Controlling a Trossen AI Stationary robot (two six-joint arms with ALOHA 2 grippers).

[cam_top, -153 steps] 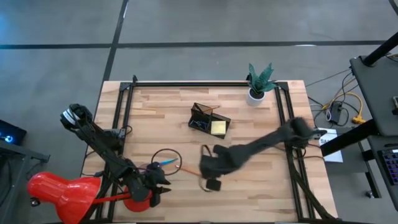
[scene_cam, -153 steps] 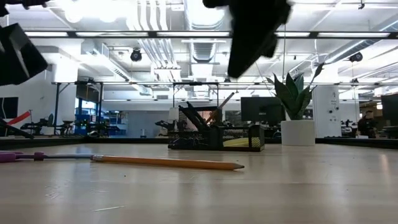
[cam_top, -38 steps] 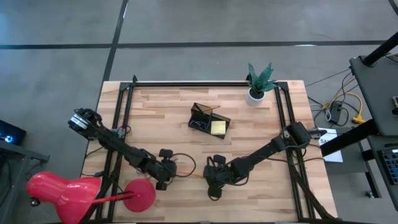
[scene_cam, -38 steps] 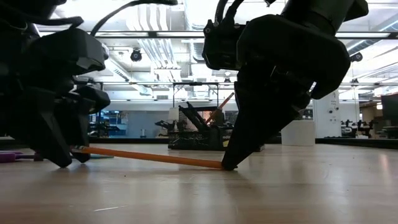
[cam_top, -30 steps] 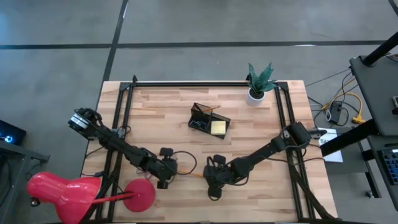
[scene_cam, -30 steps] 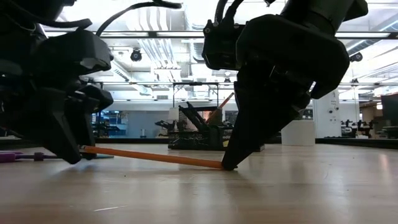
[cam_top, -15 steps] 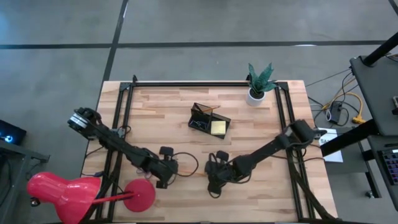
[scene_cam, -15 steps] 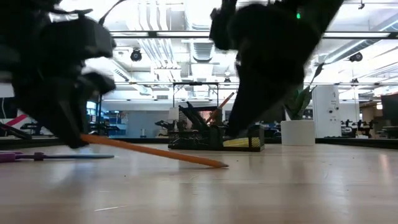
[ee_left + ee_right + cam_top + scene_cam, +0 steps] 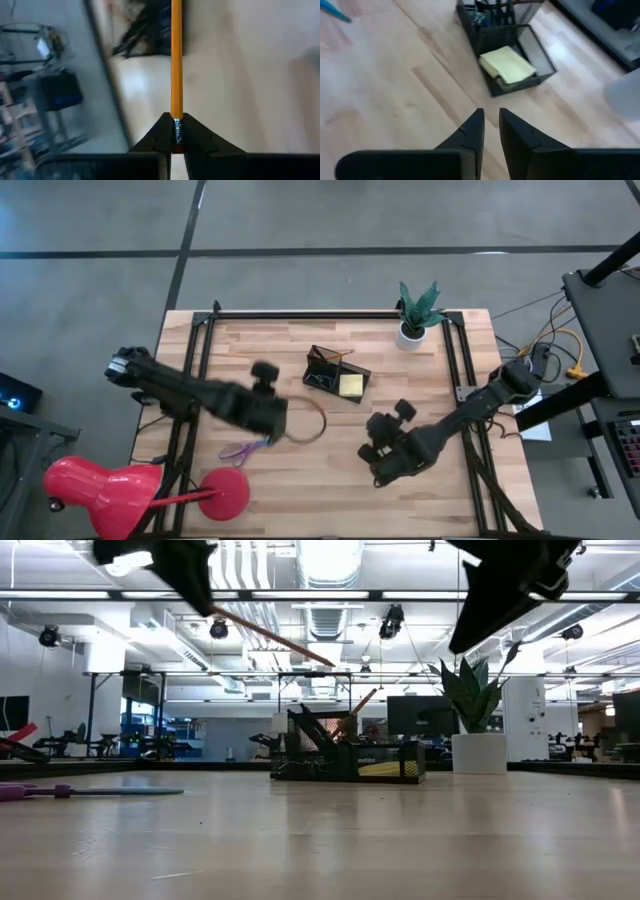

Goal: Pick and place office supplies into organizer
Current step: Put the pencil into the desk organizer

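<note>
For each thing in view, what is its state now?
Pencil: gripped by its eraser end, lifted off the table.
Left gripper: shut on the pencil.
Right gripper: empty, fingers slightly apart.
Organizer: upright.
Sticky-note pad: in its tray.
Scissors: lying on the table.

No readable text, label or number shows anywhere.

Your table [image 9: 420,380]: pale wood planks, smooth, faint sheen. Organizer [image 9: 506,27]: dark wire mesh, metal look. Pad [image 9: 507,64]: matt yellow paper. Pencil [image 9: 176,60]: glossy orange paint, ridged metal band at end. Fingers [image 9: 470,135]: matt black plastic.
</note>
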